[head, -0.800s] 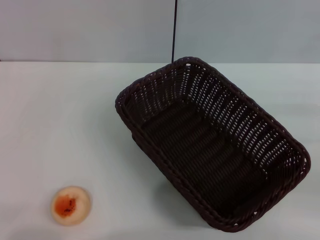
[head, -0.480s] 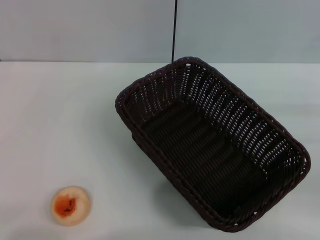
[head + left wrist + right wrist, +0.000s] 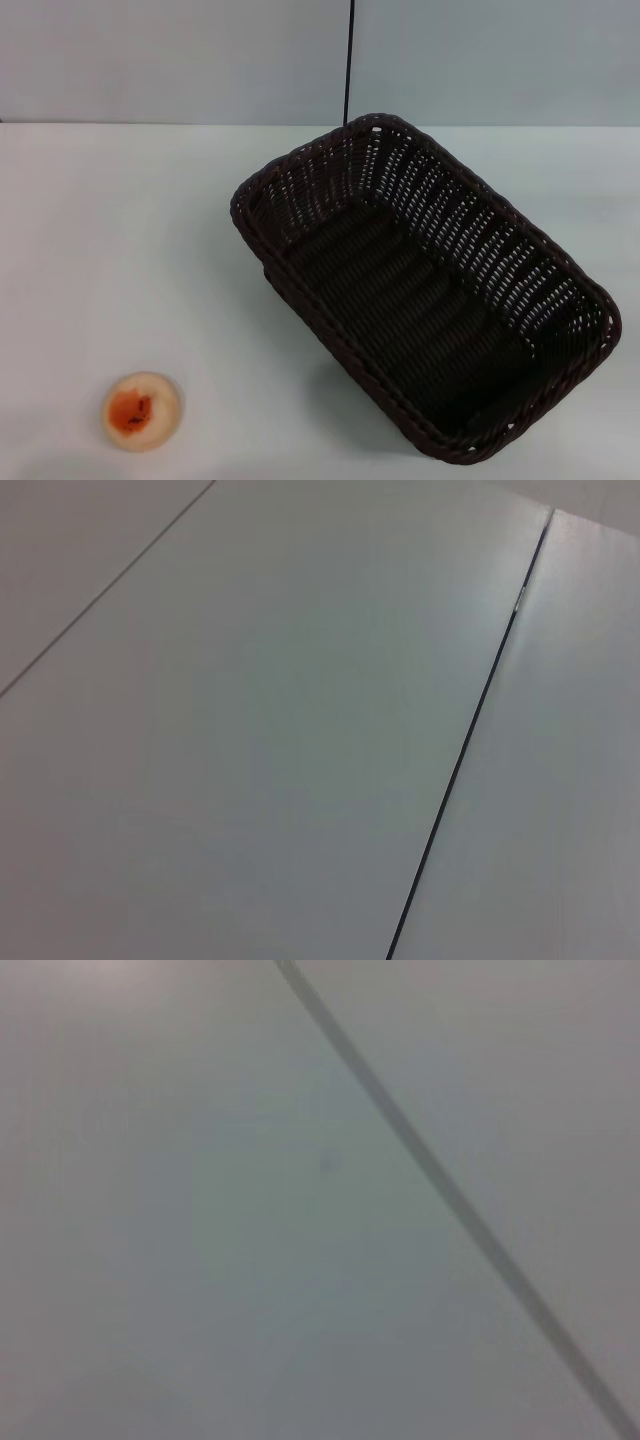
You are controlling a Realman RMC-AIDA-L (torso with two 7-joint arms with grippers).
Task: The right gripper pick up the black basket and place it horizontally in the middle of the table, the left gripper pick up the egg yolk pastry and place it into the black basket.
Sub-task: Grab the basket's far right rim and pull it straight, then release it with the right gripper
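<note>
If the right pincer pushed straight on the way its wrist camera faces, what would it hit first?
Probably a plain pale panel crossed by a dark seam; no basket or pastry lies that way. The pincer itself is out of view, and depth is unclear.

Neither arm nor pincer shows in the head view or in either wrist view.

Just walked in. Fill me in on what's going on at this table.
Nothing is being handled at this moment. The black basket sits empty on the table, skewed diagonally toward the robot's right side. The egg yolk pastry lies on its own near the front left, well apart from the basket. Neither gripper shows in any view; both wrist cameras see only plain pale panels with a dark seam. Neither step of the job looks started.
</note>
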